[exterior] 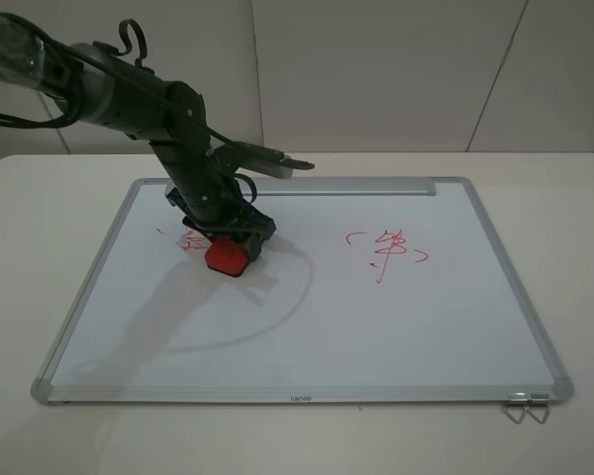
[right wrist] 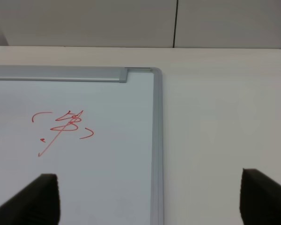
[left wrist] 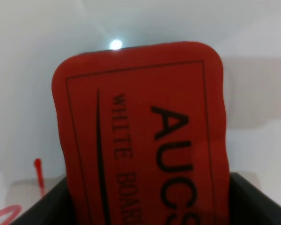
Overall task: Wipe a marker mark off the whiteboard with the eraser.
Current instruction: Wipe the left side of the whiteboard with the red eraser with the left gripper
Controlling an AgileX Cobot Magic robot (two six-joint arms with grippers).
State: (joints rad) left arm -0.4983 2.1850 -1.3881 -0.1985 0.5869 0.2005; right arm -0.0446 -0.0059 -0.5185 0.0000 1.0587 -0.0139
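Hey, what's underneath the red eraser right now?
The whiteboard lies beneath the eraser, which the left gripper holds. Strokes of the marker mark show just beside it. The eraser covers its own underside and any ink directly beneath, so those cannot be seen.

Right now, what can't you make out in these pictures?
- The marker mark: exterior high view, mostly hidden behind the left gripper and the eraser.
- The eraser's lettering: left wrist view, cut off by the picture's edge.
- The print on the whiteboard frame: exterior high view, too small to read.
- The right gripper: right wrist view, fingertips blurred, the rest cut off by the edge; outside the exterior high view.
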